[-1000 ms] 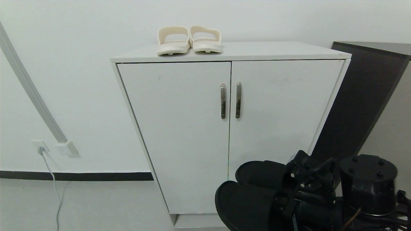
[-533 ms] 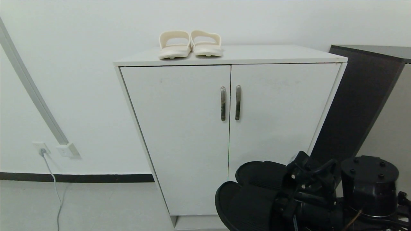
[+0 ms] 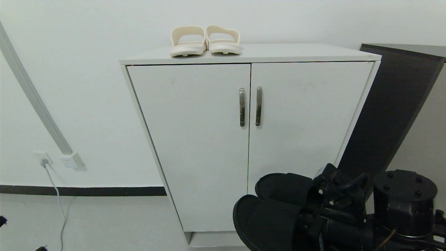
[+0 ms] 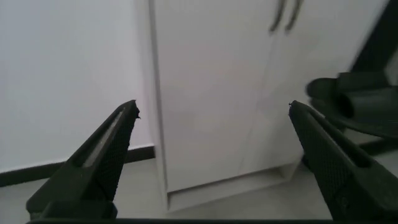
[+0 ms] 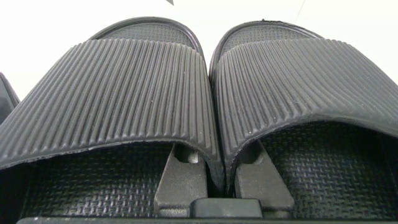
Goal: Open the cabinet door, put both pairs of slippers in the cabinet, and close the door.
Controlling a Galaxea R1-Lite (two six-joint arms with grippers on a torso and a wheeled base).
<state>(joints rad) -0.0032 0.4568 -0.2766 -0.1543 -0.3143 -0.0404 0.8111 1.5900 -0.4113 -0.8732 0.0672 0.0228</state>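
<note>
With the right end effector (image 5: 221,186), pinching the black slippers (image 5: 143,93) together by their inner sides, one finger under each strap. Holding that pair low down in front of the cabinet (image 3: 296,52), near the bottom of its right door (image 3: 306,118). With the left end effector (image 4: 212,109), holding nothing: spread wide, down low by the cabinet's left front corner.

Looks barely begun. Has both doors shut flat, the left door (image 3: 195,139) too, with the two handles (image 3: 242,107) side by side in the middle of the cabinet front and nothing touching them. Has the cream slippers (image 3: 205,42) sitting on top of the cabinet, toward its left side and front edge. Cannot see inside the cabinet.

Left to do, most likely: pull a door open, put the black pair in, bring the cream pair down from the top and put it in, then push the door shut.

Can find no brand, label or writing to read on the cabinet or on either pair.
</note>
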